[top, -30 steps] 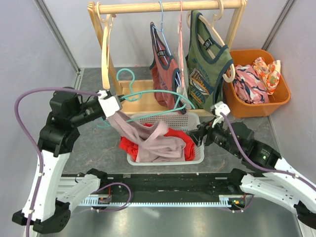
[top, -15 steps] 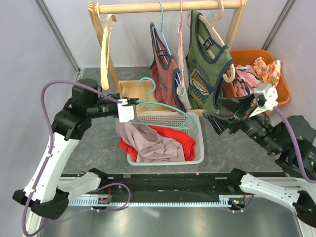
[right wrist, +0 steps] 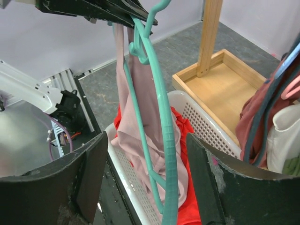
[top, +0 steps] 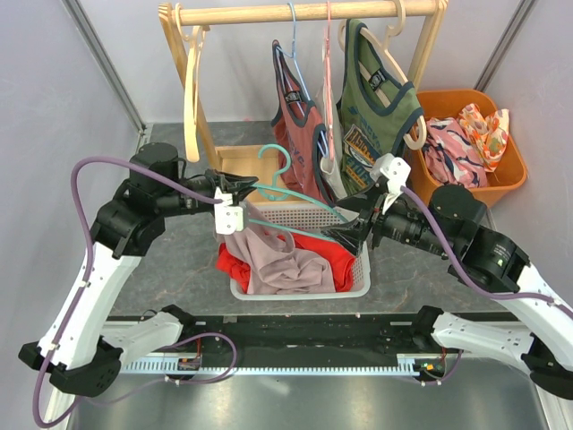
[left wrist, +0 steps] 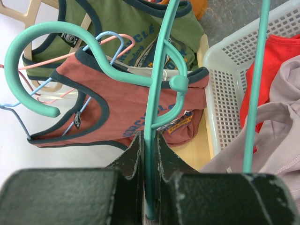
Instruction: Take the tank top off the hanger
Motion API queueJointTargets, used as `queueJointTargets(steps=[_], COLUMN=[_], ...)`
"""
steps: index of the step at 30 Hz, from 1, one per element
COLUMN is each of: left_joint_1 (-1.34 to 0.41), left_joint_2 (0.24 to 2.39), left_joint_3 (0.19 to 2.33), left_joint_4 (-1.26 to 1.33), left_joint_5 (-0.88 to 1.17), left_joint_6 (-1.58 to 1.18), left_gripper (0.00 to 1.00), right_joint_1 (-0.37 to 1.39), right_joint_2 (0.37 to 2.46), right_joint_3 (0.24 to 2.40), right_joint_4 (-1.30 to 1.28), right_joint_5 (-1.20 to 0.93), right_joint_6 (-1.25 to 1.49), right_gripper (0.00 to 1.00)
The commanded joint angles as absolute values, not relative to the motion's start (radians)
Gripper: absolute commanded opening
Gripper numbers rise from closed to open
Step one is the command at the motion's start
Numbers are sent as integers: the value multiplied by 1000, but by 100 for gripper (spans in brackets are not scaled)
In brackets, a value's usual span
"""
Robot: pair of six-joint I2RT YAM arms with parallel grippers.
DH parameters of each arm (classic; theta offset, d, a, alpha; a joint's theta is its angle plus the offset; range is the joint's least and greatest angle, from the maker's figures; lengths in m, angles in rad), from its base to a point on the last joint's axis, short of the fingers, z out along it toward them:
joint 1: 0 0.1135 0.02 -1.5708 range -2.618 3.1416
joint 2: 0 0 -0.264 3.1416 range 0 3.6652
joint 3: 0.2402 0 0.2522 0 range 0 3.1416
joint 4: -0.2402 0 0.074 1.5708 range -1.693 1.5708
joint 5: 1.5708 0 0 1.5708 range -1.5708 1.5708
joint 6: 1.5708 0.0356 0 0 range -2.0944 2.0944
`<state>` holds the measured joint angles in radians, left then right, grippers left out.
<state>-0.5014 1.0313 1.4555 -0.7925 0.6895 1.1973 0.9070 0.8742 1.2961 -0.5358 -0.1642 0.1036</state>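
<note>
- Hanger orientation decides the coming pull. The teal hanger (top: 300, 199) runs lengthwise from the left gripper (top: 235, 193) across to the right gripper (top: 351, 235), with its hook turned up and away from both, toward the rack.
- The left gripper is clamped on the hanger's rod just below the neck. Its wrist view shows both fingers pressed flat against the teal rod, with nothing else between them.
- The mauve tank top (top: 273, 260) hangs down from a spot just beside the left gripper's fingertips. Its lower part lies piled in the white basket (top: 363, 269) beneath both tools, on top of a red garment (top: 327, 253).
- From the right gripper, the tank top lies ahead and below, along the far half of the hanger. The near end of the hanger's loop is bare and reaches in between its fingers.
- The right gripper's jaws stand wide apart, one on each side of that bare loop. As far as its wrist view shows, they touch neither hanger nor cloth.
- As a judgement, the cloth is not yet free, since a strap seems to be caught over the arm next to the left gripper.
- The left gripper is nearer the cloth but occupied. The free right one is closing on the bare loop to hold the hanger, so that the left one can let go and take the fabric.
</note>
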Motion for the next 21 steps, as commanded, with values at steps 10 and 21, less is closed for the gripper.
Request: queueJointTargets(steps=[10, 21], left_joint_1=[-517, -517], left_joint_2=[1003, 999], left_joint_3=[1494, 1457], left_joint_4=[-772, -772], left_joint_5=[733, 701], left_joint_6=[1233, 1224], left_gripper=[2, 44], right_joint_1=[907, 908], right_joint_2=[879, 787], right_joint_3=[1213, 1222], right_joint_4=[-445, -508], right_joint_5=[-230, -104], right_joint_6=[164, 176], right_gripper=[54, 0])
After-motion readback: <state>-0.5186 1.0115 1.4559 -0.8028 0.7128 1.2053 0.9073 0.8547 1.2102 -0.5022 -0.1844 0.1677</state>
